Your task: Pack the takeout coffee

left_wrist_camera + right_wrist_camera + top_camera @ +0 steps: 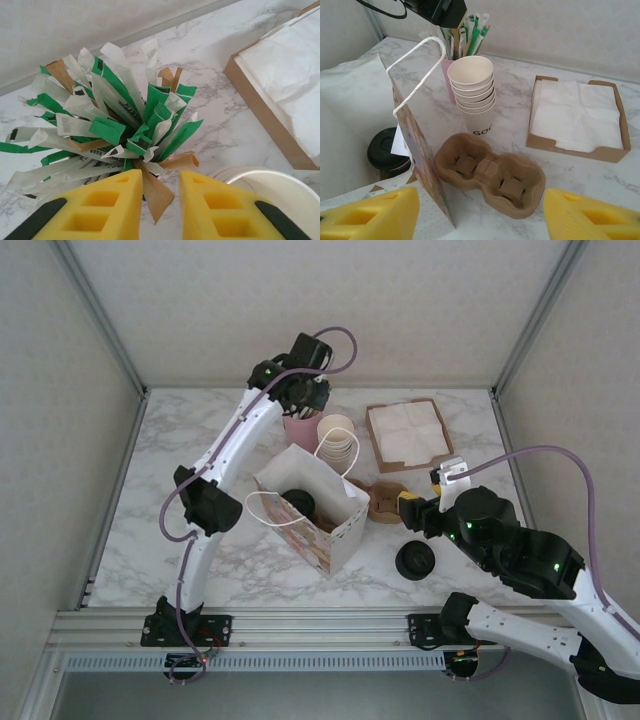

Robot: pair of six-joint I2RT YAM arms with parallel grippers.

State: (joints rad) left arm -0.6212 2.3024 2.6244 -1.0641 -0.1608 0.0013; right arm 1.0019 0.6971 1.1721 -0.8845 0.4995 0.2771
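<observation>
Marble tabletop [250, 575] between pale walls [300, 290]; takeout coffee [298, 502] inside the bag [335, 538].

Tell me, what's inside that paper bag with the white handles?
A takeout coffee stands inside the paper bag, its round black lid showing. Most of the cup below it, and the bag's floor, are covered by the lid and walls.

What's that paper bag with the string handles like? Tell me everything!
The paper bag stands upright and open in the middle of the marble table. It is white inside, patterned outside, with white cord handles. A black-lidded coffee cup sits in it. A brown cup carrier lies right beside it.
</observation>
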